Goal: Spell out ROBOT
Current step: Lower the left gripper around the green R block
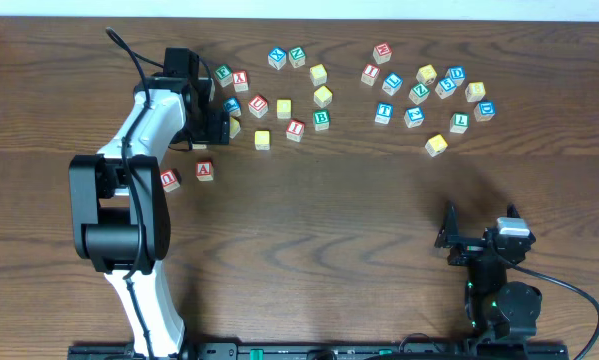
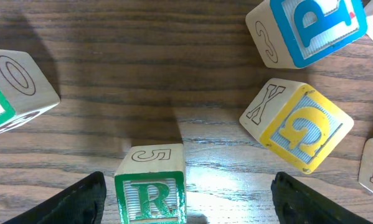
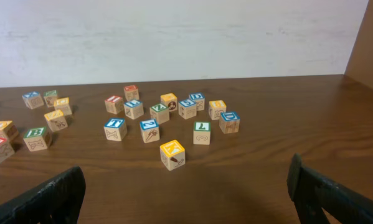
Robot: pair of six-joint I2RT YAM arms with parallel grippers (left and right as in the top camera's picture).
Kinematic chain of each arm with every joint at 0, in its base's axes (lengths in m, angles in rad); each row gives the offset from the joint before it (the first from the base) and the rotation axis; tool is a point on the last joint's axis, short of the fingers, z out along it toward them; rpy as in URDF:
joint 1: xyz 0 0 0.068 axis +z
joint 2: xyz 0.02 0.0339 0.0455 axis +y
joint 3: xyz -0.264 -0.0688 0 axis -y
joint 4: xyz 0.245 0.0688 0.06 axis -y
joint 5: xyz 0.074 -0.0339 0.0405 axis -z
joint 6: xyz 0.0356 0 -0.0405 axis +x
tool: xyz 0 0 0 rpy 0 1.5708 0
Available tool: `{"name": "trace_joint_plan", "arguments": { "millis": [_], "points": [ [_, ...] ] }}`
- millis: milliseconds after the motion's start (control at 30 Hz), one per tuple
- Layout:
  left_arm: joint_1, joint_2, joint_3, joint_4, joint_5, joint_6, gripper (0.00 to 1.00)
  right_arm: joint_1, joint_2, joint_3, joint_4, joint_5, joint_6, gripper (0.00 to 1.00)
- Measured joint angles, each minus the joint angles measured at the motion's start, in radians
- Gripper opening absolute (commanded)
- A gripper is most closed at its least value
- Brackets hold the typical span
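The left arm (image 1: 144, 125) reaches toward the far left part of the table (image 1: 309, 230), and the left claw (image 2: 189, 190) hangs low over the wood with its two fingers (image 2: 80, 202) well apart; between them stands the green R cube (image 2: 150, 190), upright, with a 5 drawn on its upper side; it is closer to the left finger than to the right one, and a gap shows on each side, so the claw clamps nothing; just beyond the R lie a yellow G cube (image 2: 298, 124), turned at an angle, and a blue-faced cube (image 2: 311, 28), and on the other side a cube with an O (image 2: 15, 81); the other letter cubes are scattered along the far edge in two loose groups; the green B cube (image 1: 321, 120) is near the middle of the far side, apart from the R; a yellow-topped cube (image 1: 262, 140) lies near the left claw, and a second yellow-topped cube (image 1: 436, 145) stands alone on the near side of the right group; two red-lettered cubes (image 1: 204, 170) lie beside the left arm, nearer the left edge; the right claw (image 3: 186, 193) rests close to the near right corner, its fingers spread wide over bare wood
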Motion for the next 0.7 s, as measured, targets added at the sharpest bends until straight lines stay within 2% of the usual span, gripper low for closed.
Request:
{"name": "trace_joint_plan", "arguments": {
  "millis": [467, 700],
  "points": [
    [0.020, 0.000, 0.000, 0.000, -0.016, 0.003, 0.79, 0.000, 0.000, 0.000, 0.000, 0.000, 0.000, 0.99],
    [0.026, 0.000, 0.000, 0.000, -0.023, 0.008, 0.66, 0.000, 0.000, 0.000, 0.000, 0.000, 0.000, 0.99]
  ]
}}
